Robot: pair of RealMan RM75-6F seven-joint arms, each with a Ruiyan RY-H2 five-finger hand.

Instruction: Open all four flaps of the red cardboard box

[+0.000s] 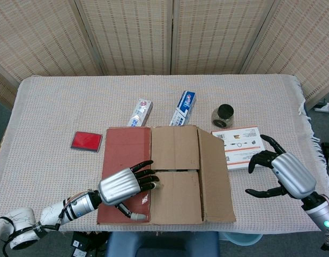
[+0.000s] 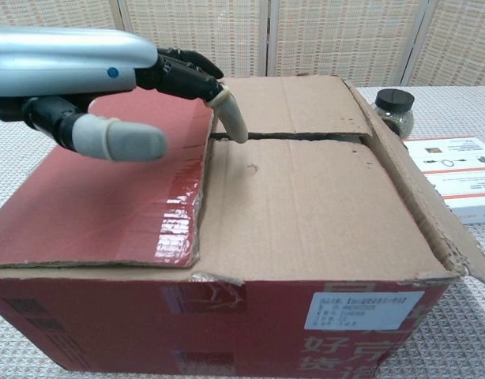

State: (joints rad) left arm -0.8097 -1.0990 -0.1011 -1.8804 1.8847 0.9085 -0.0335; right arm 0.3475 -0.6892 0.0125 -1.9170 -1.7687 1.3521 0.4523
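Clearly the step in hand was lifting the first flap. The box (image 1: 167, 176) sat at the near middle of the bench (image 1: 57, 101), the right flap open outward, the other three down. The left hand (image 1: 124, 186) hovered over the red flap (image 1: 124, 155), fingers spread and grasping nothing, with its fingertips (image 2: 231, 118) reaching past that flap's inner edge toward the gap between the two brown inner flaps. Whether a fingertip touched the cardboard could not be told from either view. The right hand (image 1: 279, 174) hung off to the box's right, released, fingers loosely curled around nothing, apart from the right flap (image 1: 215, 176), which lay open outward past the box's right side.

To do the step well, the fingertips would probably need to hook under the red flap's free inner edge, not press on top, then swing it outward to the left about its fold. Torn tape showed shiny near the flap's front corner, so it might catch. The right flap, already open, left no lifting for the right hand.

Nothing of the box's contents showed; the inner flaps covered them. A dark-lidded jar (image 1: 223, 114) stood behind the box, contents too small to tell.
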